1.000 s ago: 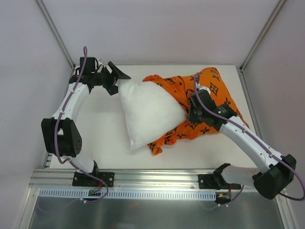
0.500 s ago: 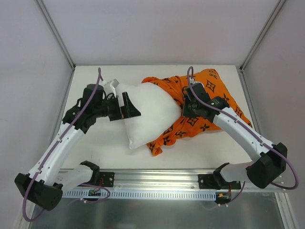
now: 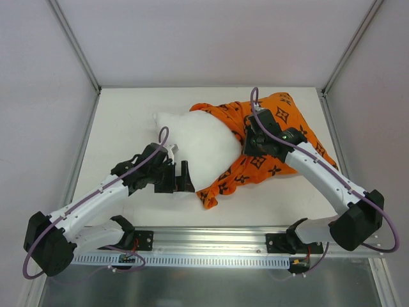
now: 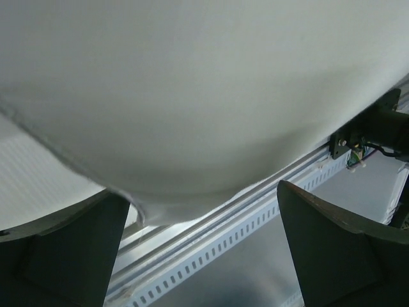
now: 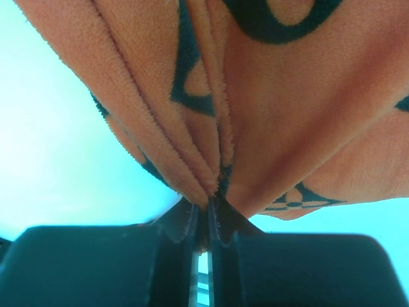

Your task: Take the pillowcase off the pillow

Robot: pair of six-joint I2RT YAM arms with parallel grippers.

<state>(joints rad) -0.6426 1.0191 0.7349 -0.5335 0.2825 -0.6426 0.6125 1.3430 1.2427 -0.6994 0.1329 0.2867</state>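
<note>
The plump white rectangular pillow (image 3: 198, 147) lies centrally, bare near corner just ahead of the wide-spread left gripper (image 3: 183, 179), while the right gripper (image 3: 250, 146) pinches the orange dark-patterned fabric pillowcase (image 3: 281, 125) seemingly bunched over its right end.

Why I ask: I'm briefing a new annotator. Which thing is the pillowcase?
On the table, look right of centre. The pillowcase is the crumpled cloth against the pillow, pinched by the right gripper. It alone is bright orange with dark motifs.
</note>
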